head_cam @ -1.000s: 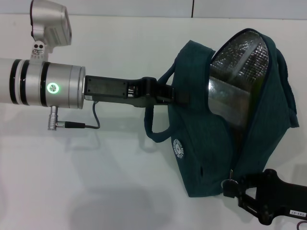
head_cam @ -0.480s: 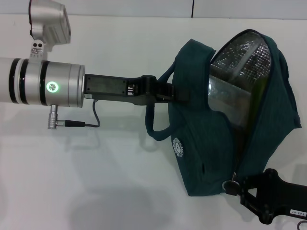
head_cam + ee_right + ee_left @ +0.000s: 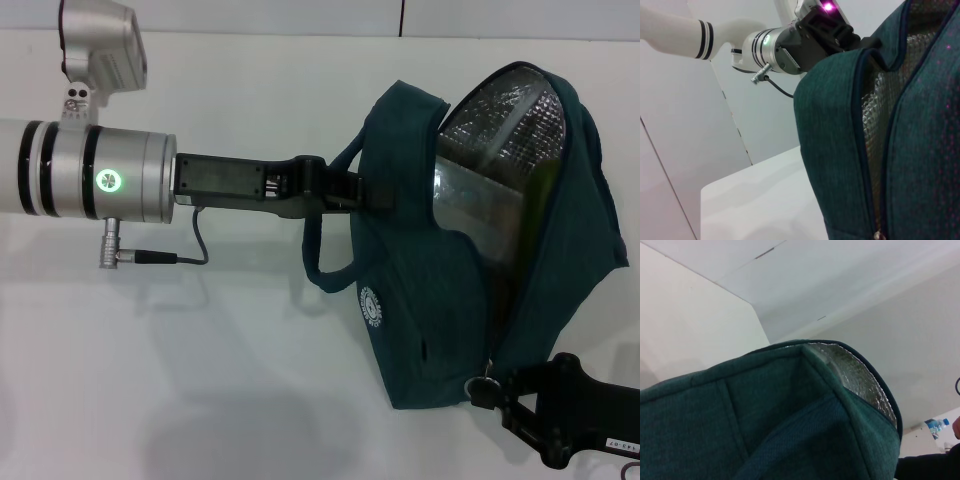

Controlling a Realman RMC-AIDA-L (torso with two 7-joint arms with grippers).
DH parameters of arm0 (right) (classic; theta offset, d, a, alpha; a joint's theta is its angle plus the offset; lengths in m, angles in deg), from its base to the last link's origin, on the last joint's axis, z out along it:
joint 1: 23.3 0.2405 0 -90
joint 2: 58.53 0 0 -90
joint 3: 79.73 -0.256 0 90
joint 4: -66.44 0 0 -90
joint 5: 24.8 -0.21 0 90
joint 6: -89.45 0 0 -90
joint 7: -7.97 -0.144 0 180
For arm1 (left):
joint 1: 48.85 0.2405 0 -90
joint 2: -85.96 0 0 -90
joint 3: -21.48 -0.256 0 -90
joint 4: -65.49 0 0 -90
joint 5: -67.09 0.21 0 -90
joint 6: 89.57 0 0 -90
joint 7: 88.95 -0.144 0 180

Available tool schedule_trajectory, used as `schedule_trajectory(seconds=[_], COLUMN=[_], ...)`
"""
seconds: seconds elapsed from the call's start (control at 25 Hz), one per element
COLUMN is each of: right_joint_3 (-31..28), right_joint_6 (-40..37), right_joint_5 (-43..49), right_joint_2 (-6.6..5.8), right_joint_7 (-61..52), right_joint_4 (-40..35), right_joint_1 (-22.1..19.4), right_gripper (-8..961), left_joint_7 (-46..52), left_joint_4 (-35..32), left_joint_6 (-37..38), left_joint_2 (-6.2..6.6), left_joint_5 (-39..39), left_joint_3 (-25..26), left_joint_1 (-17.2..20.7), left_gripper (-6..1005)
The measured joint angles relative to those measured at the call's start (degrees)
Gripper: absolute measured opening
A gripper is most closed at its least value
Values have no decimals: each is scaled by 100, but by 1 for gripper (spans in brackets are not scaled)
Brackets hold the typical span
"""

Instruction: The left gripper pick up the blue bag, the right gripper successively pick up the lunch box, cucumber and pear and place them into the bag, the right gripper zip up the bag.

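Reaching in at the near corner of the blue bag [image 3: 440, 300], the right hand [image 3: 490, 392] is closed on the ring zipper pull [image 3: 482, 386] at the low end of the zip. From there the opening runs away up the bag, gaping wide and showing the silver foil lining [image 3: 500, 110]. On the bag's left side the left hand [image 3: 375, 195] is clamped on the fabric [image 3: 325, 250], holding the bag above the white surface [image 3: 200, 380]. Its silver wrist [image 3: 100, 182] extends away from the bag, green light glowing.
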Motion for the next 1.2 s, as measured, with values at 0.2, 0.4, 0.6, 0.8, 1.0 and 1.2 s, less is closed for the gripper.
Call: schedule_trajectory(seconds=[0.2,0.4,0.6,0.8,1.0,1.2], right_joint_3=[0,1,0,4,37,44], right_joint_6=[-19,-13,-31,-46,-52,-55], right_joint_5=[0,1,1,1,1,1], right_joint_2=[-6,-10,-8,-15,-26,-26], right_joint_7=[-8,-83,-94,-94,-94,-63], right_joint_4=[8,-1,-17,-30,-35,-36], right_joint_1=[6,7,2,-16,-27,-34], right_gripper=[38,59,89,93,90,87], left_joint_7=[-2,-3,-3,-3,-3,-3], left_joint_4=[0,0,0,0,0,0], left_joint_6=[0,0,0,0,0,0], left_joint_2=[-3,-12,-12,-12,-12,-12], left_joint_5=[-4,-4,-4,-4,-4,-2], left_joint_3=[-16,-18,-17,-11,-10,-15], left_joint_1=[0,0,0,0,0,0], left_gripper=[38,38,38,37,37,39])
